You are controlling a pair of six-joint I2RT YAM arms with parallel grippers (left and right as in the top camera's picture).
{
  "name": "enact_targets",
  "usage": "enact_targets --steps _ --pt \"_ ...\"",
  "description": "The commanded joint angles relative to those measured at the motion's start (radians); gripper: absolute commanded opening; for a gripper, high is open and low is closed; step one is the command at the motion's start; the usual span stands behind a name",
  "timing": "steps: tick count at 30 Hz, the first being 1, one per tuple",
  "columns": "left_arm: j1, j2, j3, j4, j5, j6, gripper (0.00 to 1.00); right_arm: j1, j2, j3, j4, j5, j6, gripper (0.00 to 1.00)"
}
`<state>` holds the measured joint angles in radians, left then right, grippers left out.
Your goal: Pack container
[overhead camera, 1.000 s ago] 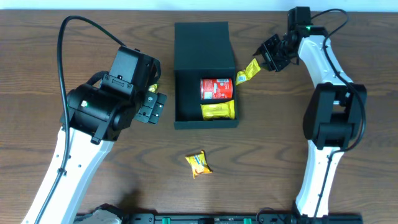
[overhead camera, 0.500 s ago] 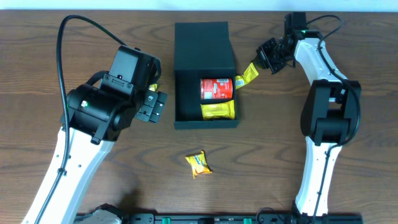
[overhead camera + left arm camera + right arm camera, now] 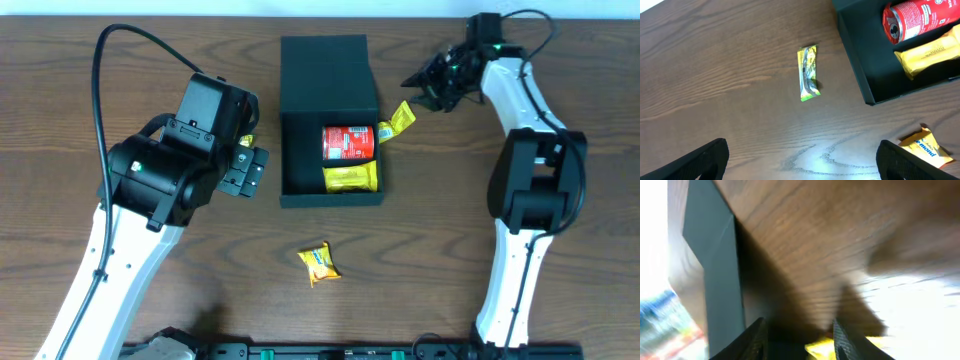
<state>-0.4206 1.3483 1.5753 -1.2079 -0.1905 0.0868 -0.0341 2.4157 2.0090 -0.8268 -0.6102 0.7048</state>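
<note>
My right hand is spread, holding nothing; my left hand is spread too. The container sits top middle. The yellow packet leans on its right wall and could slip outside.

Matt dark cardboard container, glossy red metal can, shiny yellow foil packet, wood-grain table

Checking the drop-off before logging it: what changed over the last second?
The right gripper opened, let go of the yellow snack packet beside the dark rectangular cardboard container. The packet now leans on the container's right wall, not fully inside. The left gripper, red can and crumpled yellow packet stayed put.
</note>
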Motion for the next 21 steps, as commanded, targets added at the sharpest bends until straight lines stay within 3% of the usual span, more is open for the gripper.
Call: enact_targets --steps 1,5,7,9,14,19,21 --pt "0.003 0.005 -0.017 0.001 -0.004 0.015 0.95 -0.026 0.002 0.034 -0.059 -0.031 -0.442 0.47" --pt "0.003 0.01 -0.032 0.005 -0.004 0.015 0.95 -0.024 0.002 0.034 -0.123 -0.035 -0.724 0.69" --pt "0.003 0.018 -0.037 0.005 -0.004 0.015 0.95 -0.021 0.002 0.034 -0.145 -0.035 -0.816 0.84" --pt "0.003 0.027 -0.038 0.005 -0.004 0.015 0.96 -0.018 0.002 0.034 -0.154 -0.035 -0.89 0.91" --pt "0.003 0.048 -0.038 0.016 -0.038 0.014 0.95 -0.013 0.003 0.034 -0.137 -0.034 -0.947 0.89" --pt "0.002 0.064 -0.038 0.047 -0.056 0.01 0.95 -0.002 0.003 0.029 -0.135 -0.034 -0.945 0.73" --pt "0.002 0.07 -0.038 0.063 -0.056 0.01 0.95 0.008 0.003 0.026 -0.134 -0.034 -0.94 0.73"
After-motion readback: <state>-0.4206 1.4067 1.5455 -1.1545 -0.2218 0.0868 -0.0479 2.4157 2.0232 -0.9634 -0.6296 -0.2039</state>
